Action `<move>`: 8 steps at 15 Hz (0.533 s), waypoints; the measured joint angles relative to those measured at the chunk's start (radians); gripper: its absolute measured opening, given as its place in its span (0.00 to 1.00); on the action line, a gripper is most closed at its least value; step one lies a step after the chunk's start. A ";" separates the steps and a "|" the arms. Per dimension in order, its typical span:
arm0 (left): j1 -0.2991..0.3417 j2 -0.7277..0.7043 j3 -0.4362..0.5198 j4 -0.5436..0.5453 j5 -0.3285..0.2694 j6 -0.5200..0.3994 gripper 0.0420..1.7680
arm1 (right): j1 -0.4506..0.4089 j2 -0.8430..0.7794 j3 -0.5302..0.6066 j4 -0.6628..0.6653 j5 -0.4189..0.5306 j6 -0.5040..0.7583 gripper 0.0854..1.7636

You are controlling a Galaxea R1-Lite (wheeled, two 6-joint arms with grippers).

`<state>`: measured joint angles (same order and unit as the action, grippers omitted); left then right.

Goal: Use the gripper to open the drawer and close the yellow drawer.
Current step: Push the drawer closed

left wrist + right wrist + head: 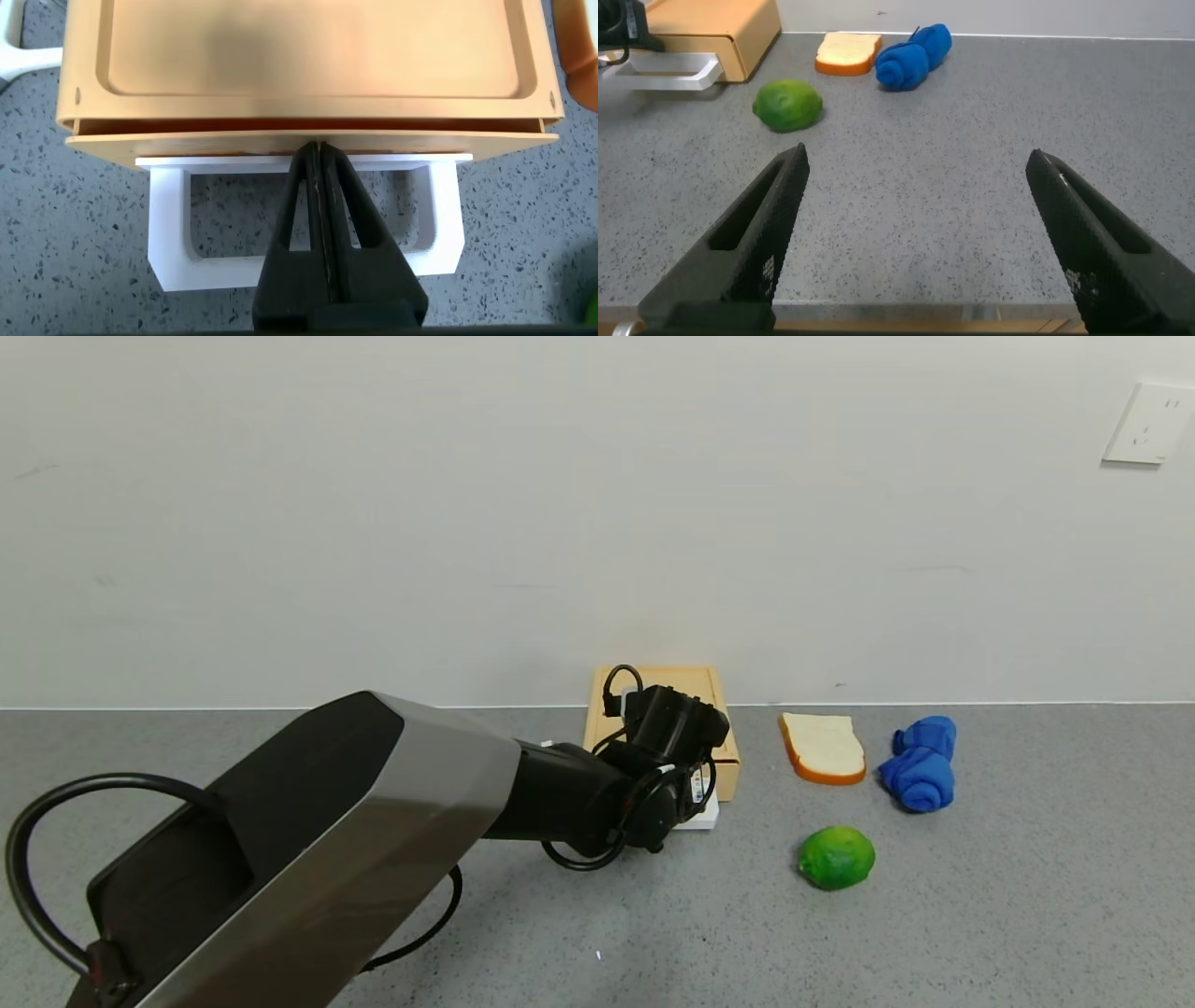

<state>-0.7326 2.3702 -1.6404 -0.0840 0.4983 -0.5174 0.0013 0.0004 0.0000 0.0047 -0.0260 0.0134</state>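
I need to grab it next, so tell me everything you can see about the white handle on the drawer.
The white handle is a flat rectangular loop, plastic by its look, lying level above the grey counter and jutting from the front of the tan drawer, which looks closed or nearly so. The left gripper reaches over it, jaws shut, tips at the drawer front above the handle's inner bar.

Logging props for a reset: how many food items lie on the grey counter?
2. A tan bread slice lies right of the yellow drawer box; a green lime sits nearer the robot. None seems hidden.

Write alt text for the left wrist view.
The left claw, shut, points over the white loop handle at the front of a tan drawer that looks slightly open, on a grey speckled table.
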 joint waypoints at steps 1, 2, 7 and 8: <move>0.002 0.002 -0.006 0.000 0.000 0.007 0.04 | 0.000 0.000 0.000 0.000 0.000 0.000 0.97; 0.005 0.003 -0.008 0.000 0.000 0.010 0.04 | 0.000 0.000 0.000 0.000 0.000 0.000 0.97; 0.001 -0.001 -0.011 0.003 0.004 0.014 0.04 | 0.000 0.000 0.000 0.000 0.000 0.000 0.97; 0.000 -0.008 -0.008 0.012 0.008 0.014 0.04 | 0.000 0.000 0.000 0.000 0.000 0.000 0.97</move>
<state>-0.7330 2.3626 -1.6485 -0.0721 0.5064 -0.5032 0.0013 0.0004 0.0000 0.0047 -0.0257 0.0138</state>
